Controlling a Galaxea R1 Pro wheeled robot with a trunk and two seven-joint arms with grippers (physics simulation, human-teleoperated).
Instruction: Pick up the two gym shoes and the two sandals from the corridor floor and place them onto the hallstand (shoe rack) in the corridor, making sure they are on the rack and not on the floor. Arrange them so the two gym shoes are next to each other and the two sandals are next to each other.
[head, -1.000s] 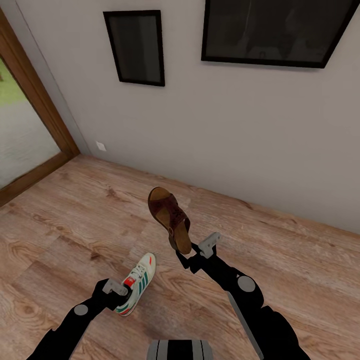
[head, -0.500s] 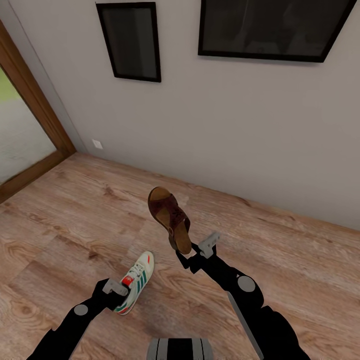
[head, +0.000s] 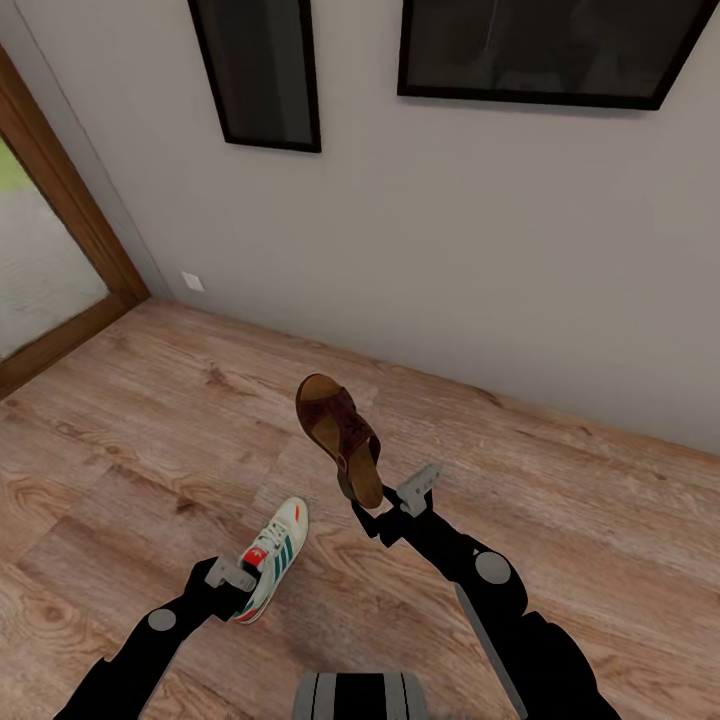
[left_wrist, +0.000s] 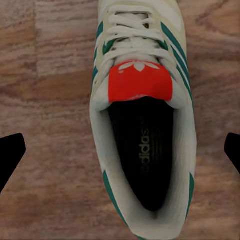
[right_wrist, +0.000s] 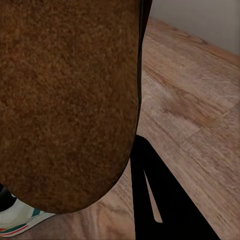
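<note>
The sneaker is white with green side stripes, white laces and a red tongue label. The sandal is dark reddish-brown with a tan footbed. The floor is light brown wood-grain; the wall is pale grey.

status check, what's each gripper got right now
Left gripper open and empty, above gym shoe. Right gripper shut on sandal, held up off the corridor floor. Wall ahead.
</note>
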